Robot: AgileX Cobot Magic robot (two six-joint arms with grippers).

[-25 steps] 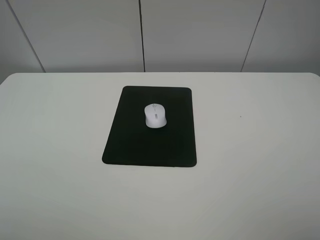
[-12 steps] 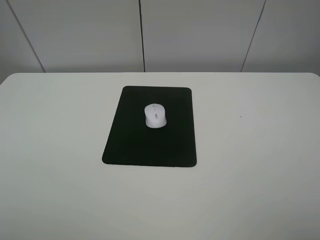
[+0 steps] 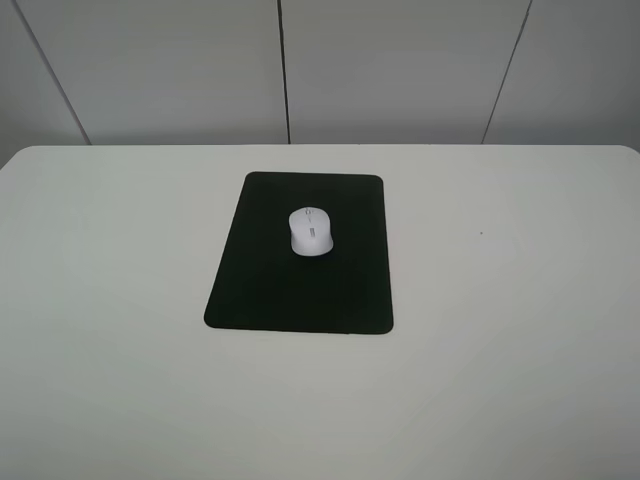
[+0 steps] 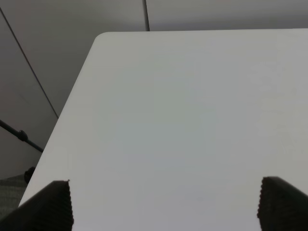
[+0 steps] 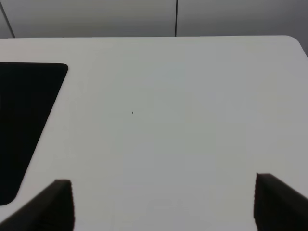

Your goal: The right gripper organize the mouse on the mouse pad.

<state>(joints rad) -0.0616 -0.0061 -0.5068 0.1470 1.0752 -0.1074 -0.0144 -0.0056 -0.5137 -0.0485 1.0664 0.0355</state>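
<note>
The white mouse (image 3: 311, 231) lies on the black mouse pad (image 3: 300, 290), on its far half, near the middle of the white table (image 3: 520, 330). Neither arm shows in the exterior high view. In the right wrist view my right gripper (image 5: 161, 204) is open and empty, its fingertips (image 5: 55, 202) wide apart above bare table, with the pad's right edge (image 5: 24, 115) off to one side. In the left wrist view my left gripper (image 4: 166, 204) is open and empty above bare table; its fingertips (image 4: 53, 204) show only as two dark corners.
The table's far left corner (image 4: 103, 38) and left edge show in the left wrist view, with floor and a dark rod (image 4: 19, 134) beyond. Grey wall panels (image 3: 285, 70) stand behind the table. A tiny dark speck (image 3: 481, 234) lies right of the pad.
</note>
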